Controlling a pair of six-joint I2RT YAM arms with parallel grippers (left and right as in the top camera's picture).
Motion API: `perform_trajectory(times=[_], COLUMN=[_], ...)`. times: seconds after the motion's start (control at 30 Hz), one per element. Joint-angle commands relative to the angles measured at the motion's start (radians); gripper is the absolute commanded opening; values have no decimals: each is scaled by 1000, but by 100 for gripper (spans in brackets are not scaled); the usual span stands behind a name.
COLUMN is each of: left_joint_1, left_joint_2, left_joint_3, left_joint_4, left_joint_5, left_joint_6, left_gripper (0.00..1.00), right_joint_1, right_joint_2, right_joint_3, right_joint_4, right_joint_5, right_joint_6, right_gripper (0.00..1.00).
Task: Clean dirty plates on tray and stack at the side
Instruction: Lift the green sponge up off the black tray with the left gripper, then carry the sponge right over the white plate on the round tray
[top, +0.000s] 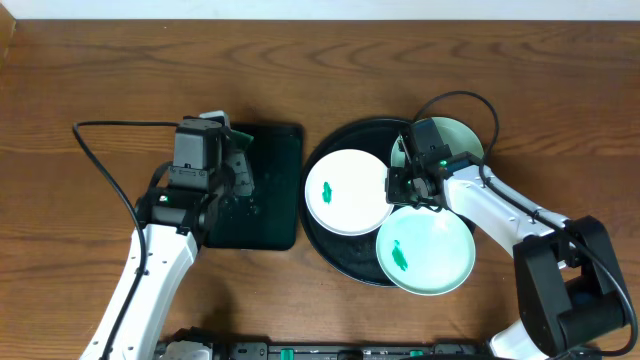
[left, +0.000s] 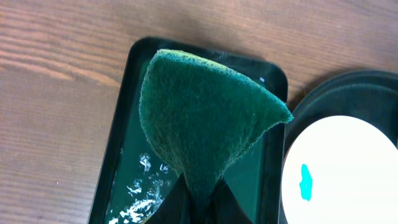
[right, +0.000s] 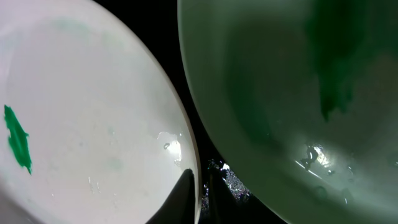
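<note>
The round black tray (top: 322, 228) holds a white plate (top: 347, 192) with a green smear and a mint-green plate (top: 425, 252) with a smear at its front right. A second mint-green plate (top: 455, 138) lies at the tray's back right, partly hidden by the right arm. My right gripper (top: 400, 185) is shut on the white plate's right rim; the right wrist view shows its fingers (right: 198, 177) either side of the white plate (right: 93, 118), with a smeared mint-green plate (right: 280, 124) beside it. My left gripper (left: 196, 202) is shut on a green sponge (left: 205, 118).
A small rectangular black tray (top: 275, 215), wet with foam, lies left of the round tray under the left gripper (top: 240, 165); it also shows in the left wrist view (left: 121, 143). Cables run from both arms across the wooden table.
</note>
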Motion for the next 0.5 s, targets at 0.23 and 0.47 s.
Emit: perform_trajectory(times=[0.23,0.47], left_joint_1=[-1,-1], left_joint_2=[128,266], left_joint_3=[-23,-23], left_joint_4=[30,64], left_joint_5=[11,11], left_joint_6=[-11,-11], left_gripper=[7,7], right_joint_1=[13,13], right_joint_2=[5,5], right_joint_3=[-6,-6], right_joint_4=[3,6], right_joint_5=[5,5], right_joint_6=[-3,-5], right_gripper=[7,8])
